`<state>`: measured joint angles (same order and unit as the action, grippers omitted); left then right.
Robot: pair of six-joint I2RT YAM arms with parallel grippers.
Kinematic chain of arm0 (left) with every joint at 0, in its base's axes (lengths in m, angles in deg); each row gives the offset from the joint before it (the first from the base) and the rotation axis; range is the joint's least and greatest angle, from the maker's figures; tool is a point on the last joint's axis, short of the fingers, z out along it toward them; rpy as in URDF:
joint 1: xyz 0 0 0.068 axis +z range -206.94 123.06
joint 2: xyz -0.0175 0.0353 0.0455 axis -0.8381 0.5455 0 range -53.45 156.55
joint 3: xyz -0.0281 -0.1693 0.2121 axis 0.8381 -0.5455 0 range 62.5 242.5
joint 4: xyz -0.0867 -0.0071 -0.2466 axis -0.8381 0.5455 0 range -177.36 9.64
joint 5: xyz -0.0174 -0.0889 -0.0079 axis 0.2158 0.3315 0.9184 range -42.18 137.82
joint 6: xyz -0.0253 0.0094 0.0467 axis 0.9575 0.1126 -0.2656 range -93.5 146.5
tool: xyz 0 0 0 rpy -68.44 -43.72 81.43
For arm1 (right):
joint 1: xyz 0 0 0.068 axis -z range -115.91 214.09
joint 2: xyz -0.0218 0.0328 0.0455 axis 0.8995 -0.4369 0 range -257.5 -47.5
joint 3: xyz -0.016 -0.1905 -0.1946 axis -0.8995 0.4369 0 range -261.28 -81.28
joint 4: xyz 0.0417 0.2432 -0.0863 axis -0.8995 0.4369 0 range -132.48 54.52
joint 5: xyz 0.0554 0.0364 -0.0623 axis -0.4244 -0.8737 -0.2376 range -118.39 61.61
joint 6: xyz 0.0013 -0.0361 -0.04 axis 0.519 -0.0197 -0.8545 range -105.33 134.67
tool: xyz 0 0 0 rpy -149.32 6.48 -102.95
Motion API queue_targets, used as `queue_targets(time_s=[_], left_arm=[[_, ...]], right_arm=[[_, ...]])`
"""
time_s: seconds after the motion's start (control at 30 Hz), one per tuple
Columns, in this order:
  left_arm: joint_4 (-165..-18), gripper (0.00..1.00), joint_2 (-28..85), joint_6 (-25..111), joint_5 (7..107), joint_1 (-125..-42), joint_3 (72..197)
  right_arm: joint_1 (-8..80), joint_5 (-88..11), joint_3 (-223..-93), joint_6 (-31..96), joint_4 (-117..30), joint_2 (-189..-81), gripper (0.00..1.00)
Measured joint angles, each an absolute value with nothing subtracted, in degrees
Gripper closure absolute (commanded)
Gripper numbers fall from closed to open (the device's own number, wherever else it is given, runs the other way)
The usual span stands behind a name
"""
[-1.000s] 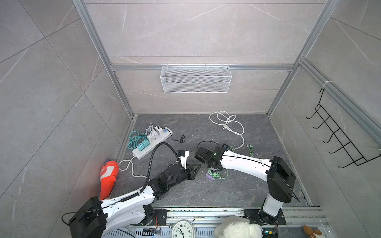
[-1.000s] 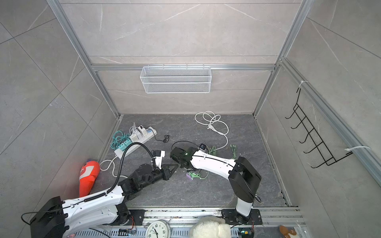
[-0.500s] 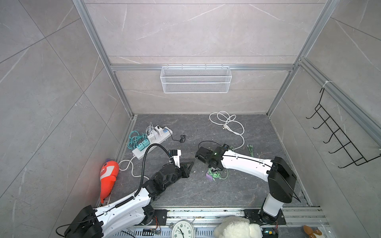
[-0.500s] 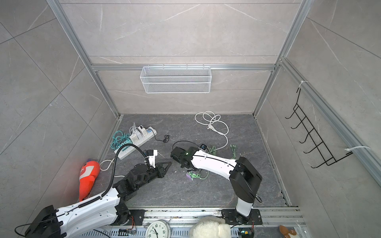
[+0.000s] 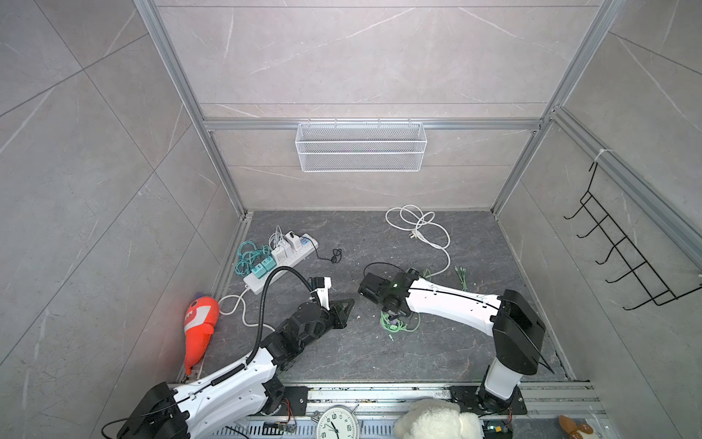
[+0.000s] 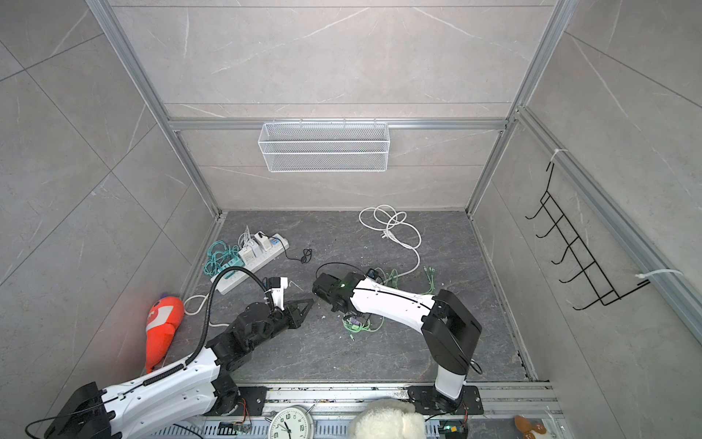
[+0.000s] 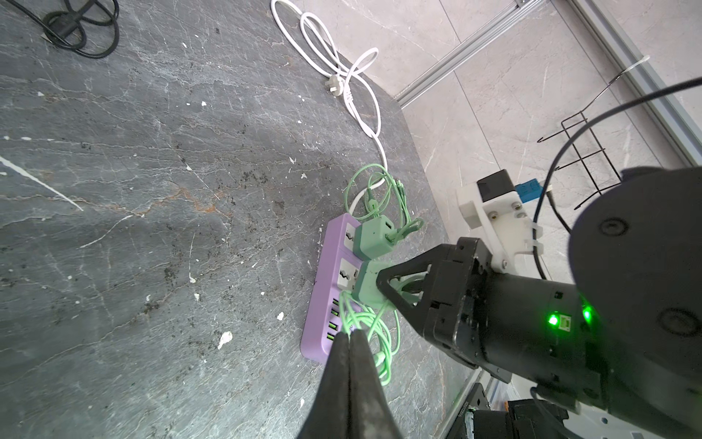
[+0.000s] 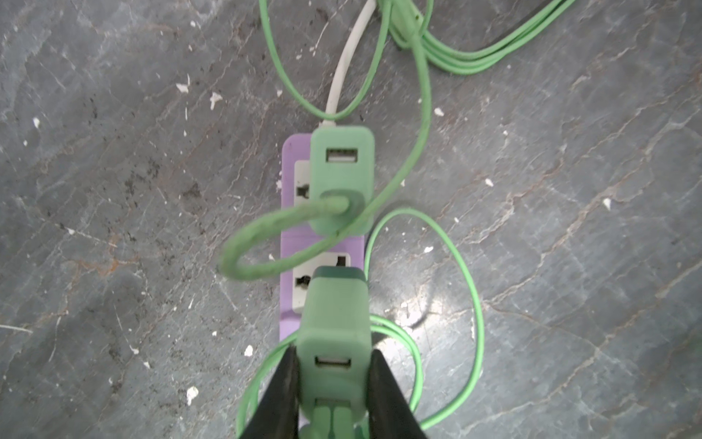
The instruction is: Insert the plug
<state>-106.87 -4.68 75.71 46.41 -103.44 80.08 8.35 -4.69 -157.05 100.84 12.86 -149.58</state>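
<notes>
A purple power strip [image 8: 290,150] lies on the dark floor, also seen in the left wrist view [image 7: 330,258] and, small, in a top view [image 6: 353,321]. One green plug [image 8: 342,163] sits in its end socket. My right gripper [image 8: 333,355] is shut on a second green plug [image 8: 334,304] at the neighbouring socket; its prongs are hidden. My left gripper [image 7: 349,336] is shut with nothing in it. In both top views it hangs left of the strip [image 5: 347,304] [image 6: 307,304].
Thin green cables [image 8: 456,266] loop around the strip. A white power strip [image 5: 281,258] with chargers lies back left, an orange toy [image 5: 199,327] by the left wall, a white cable coil [image 5: 418,228] at the back. A wire basket [image 5: 361,146] hangs on the wall.
My left arm has drawn back to the left, away from the purple strip and the right gripper. The right arm has stayed put, still holding the plug.
</notes>
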Motion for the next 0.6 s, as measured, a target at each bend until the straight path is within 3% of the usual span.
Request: queue_targets(time_s=[0.2, 0.3, 0.4, 0.6], left_arm=[[-105.53, 1.00, -6.90, 75.25, 46.41, -103.16, 79.82], [-105.34, 0.92, -7.01, 74.85, 46.63, -103.16, 79.80], [-105.73, 0.75, -5.79, 75.16, 47.59, -103.16, 79.34], [-107.22, 0.72, 6.32, 76.03, 54.37, -103.09, 79.27]], right_arm=[[8.35, -4.88, -156.65, 100.82, 12.48, -149.82, 1.00], [9.37, -3.70, -155.73, 100.80, 11.17, -149.69, 1.00], [10.27, -2.81, -155.14, 100.45, 10.06, -149.56, 1.00], [11.69, -2.74, -154.07, 99.07, 8.11, -149.10, 1.00]])
